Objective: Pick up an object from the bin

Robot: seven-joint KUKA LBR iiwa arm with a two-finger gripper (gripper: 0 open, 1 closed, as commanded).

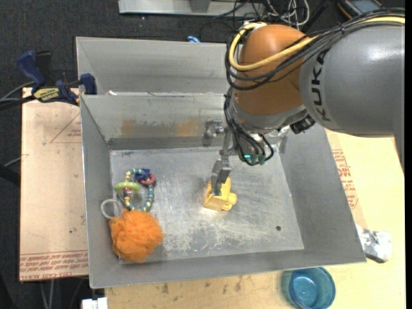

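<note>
The grey bin (261, 227) carries a yellow toy (221, 201), an orange mesh puff (135, 235) and a beaded rattle (137, 188).

We are seeing the grey bin (257, 227) sitting under even, fairly bright light that is falling from above, its scuffed floor glowing pale towards the middle. The foot of the back wall is lying in a dark band of shadow. A soft sheen is showing on the arm's orange cover (273, 56) and along the top of its grey shell (367, 82), while the dark carpet (38, 18) around the bin is reading dim.
</note>
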